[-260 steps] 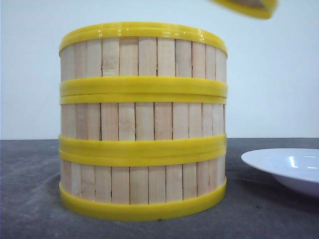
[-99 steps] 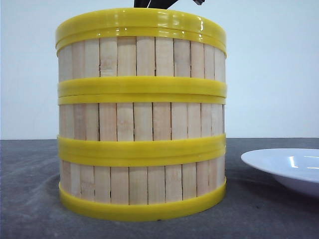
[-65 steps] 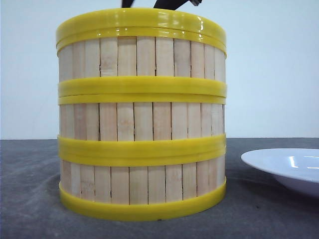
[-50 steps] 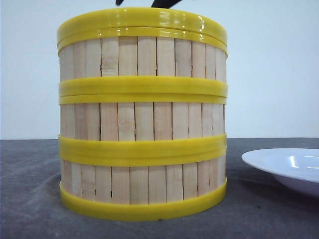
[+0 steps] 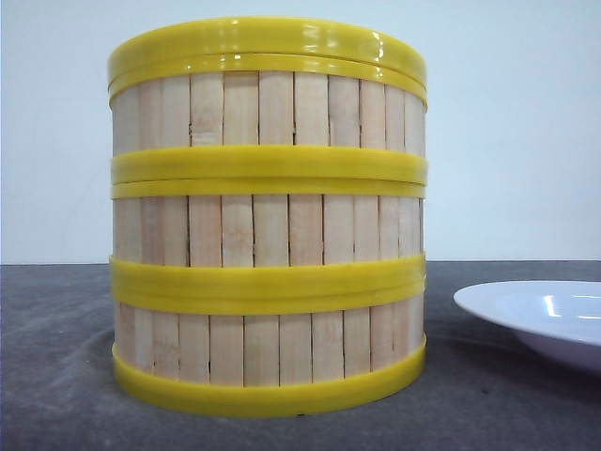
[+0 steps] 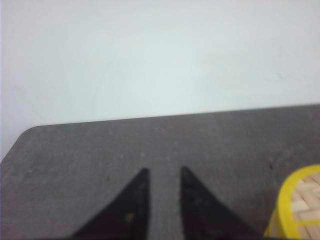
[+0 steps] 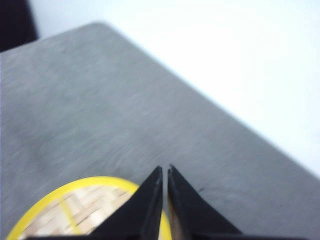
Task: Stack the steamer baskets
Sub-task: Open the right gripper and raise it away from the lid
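Baskets: three steamer baskets (image 5: 268,225) stacked upright, axis vertical, lid (image 5: 268,42) on top | right gripper (image 7: 165,172) pinched closed, seemingly empty | left gripper (image 6: 164,172) parted, empty

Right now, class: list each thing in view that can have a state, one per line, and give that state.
Steamer baskets: three stacked upright in one straight column on the table.
Lid: seated flat on the top basket, closing the stack.
White plate: upright beside the stack, apart from it, nothing visible on it.
Left gripper: slightly open, holding nothing.
Right gripper: nearly closed, holding nothing.
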You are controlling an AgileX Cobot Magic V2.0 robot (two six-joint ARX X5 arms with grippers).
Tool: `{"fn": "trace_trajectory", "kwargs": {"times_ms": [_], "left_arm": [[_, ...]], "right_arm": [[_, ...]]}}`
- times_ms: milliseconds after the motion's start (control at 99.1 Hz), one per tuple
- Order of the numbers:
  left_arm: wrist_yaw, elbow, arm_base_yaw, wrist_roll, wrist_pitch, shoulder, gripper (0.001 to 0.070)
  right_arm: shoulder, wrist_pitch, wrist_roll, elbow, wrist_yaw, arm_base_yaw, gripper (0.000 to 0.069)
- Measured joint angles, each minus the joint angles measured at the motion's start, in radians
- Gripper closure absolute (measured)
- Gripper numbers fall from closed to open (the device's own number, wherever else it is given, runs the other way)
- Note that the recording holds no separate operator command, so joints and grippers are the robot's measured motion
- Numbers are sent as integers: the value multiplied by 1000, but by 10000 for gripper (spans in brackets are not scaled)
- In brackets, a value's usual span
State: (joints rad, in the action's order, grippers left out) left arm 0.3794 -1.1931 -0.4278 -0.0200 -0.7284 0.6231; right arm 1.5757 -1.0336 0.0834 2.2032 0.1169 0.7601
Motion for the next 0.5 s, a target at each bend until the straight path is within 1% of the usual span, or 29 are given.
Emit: {"fn": "trace_trajectory", "kwargs": {"times_ms": [50,101,182,262,353,383,414,464,504], "left_arm": [[-1,102,0,-2,86,-66,683],[-6,192,0,-3,150,-132,692],[-8,301,0,-8,201,-239,696],[-5,357,0,-11,202,-312,696],[9,376,0,-15,187,-337,696],[11,376,0,-14,177,-337,696],[11,376,0,-14,167,-336,696],[10,376,0,-14,149,-336,696],[6,376,0,-14,138,-336,696]], "right_arm": [[-82,108,15,-132,18,-2,679],[-166,235,32,-288,36,-4,679],[-328,460,66,-582,86,-6,679],[-518,688,100,-890,198,-10,679],[-716,911,128,-1204,343,-43,679],[-770,960,132,-1297,370,-67,679],[-821,983,135,-1377,377,-94,679],[-879,979,138,-1483,365,-143,679],[-908,947,140,-1540,331,-173,679]]}}
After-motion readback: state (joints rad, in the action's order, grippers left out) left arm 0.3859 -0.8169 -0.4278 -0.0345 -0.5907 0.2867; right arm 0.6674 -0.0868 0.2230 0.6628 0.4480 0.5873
